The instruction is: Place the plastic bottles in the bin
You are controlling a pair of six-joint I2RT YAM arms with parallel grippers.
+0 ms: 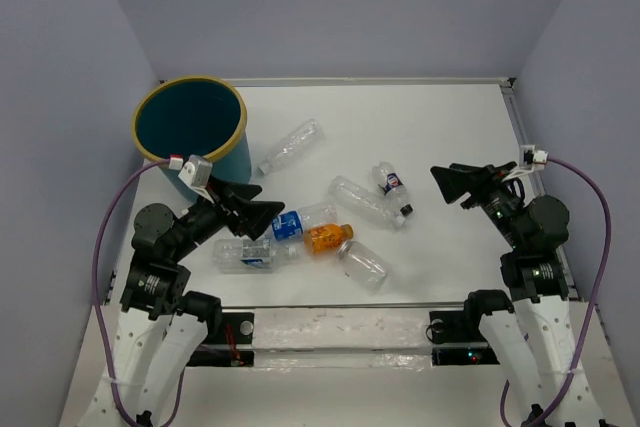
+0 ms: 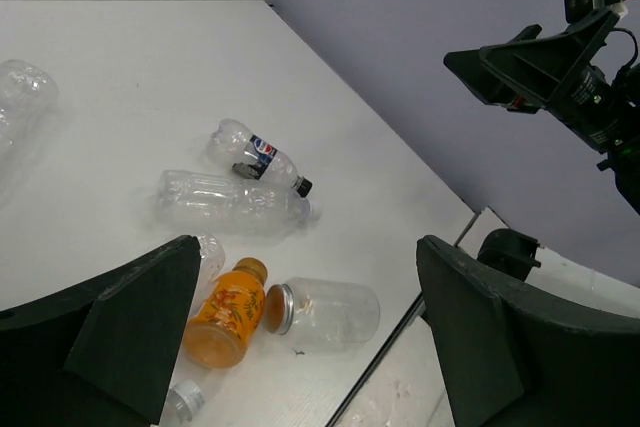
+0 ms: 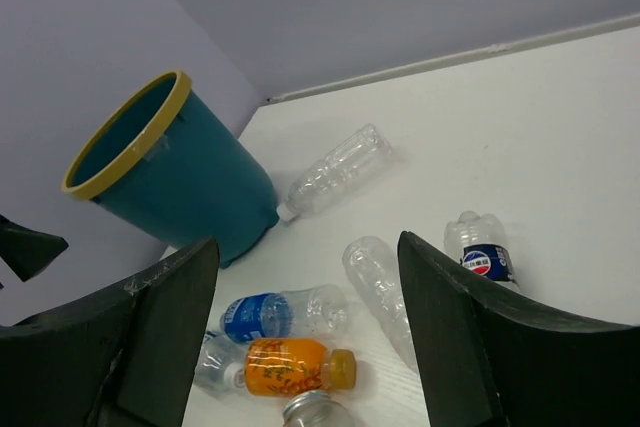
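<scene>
The left gripper (image 1: 270,201) is wide open and empty, pointing to the right. The right gripper (image 1: 440,181) is open and empty too, pointing left. Both arms are bent.

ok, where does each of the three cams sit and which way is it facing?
Top external: above and behind the bases, looking down on the table; left arm and right arm both show.
Left wrist: on the left arm, facing right across the table towards the right arm; own fingers frame the bottom.
Right wrist: on the right arm, facing left towards the bin; own fingers frame the bottom.
Shared: both wrist views show the orange bottle.
</scene>
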